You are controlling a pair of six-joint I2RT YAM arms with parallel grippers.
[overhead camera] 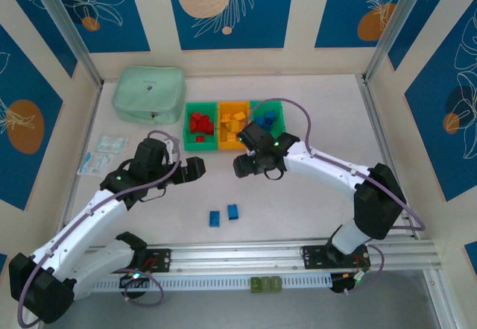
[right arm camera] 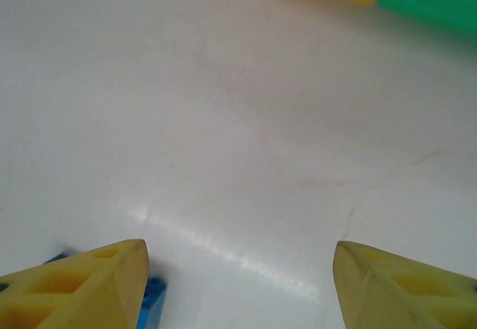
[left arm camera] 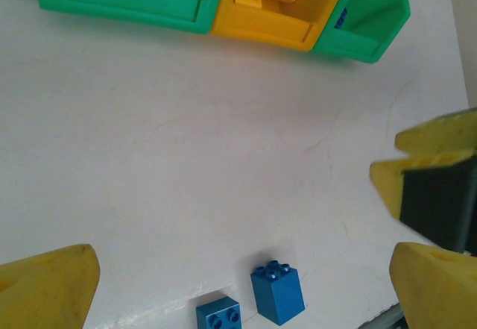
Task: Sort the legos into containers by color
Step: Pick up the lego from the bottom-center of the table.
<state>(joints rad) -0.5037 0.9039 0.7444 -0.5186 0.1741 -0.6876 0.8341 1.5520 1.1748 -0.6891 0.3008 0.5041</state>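
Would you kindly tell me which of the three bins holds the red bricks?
The left green bin, at the row's end nearest the pouch, holds the red bricks; the yellow middle bin holds yellow bricks, the right green bin blue bricks.

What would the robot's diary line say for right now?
left gripper: open, empty | right gripper: open, empty | two blue legos: loose on table | containers: hold red, yellow, blue legos

Overhead view looks down; close wrist views share blue bricks (left arm camera: 277,293).
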